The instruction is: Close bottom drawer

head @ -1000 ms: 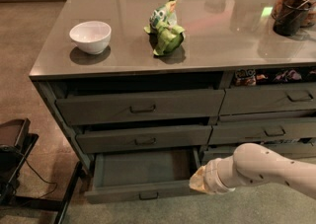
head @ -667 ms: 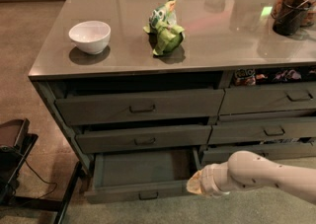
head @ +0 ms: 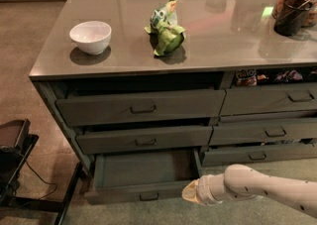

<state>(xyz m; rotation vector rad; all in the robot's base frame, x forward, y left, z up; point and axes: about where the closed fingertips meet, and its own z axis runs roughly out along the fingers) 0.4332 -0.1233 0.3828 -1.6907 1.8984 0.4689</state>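
At the near foot of the left stack (head: 143, 139), the bottom drawer (head: 143, 172) stood pulled well out; the gripper (head: 191, 193) sat low at the right end of its front, apparently positioned to push it home; its grip state could not be determined; contact appeared likely but unconfirmed.

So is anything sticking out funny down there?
Yes. The bottom drawer sticks far out with its inside showing, while the drawers above it sit nearly shut. The claw is at its right front corner.
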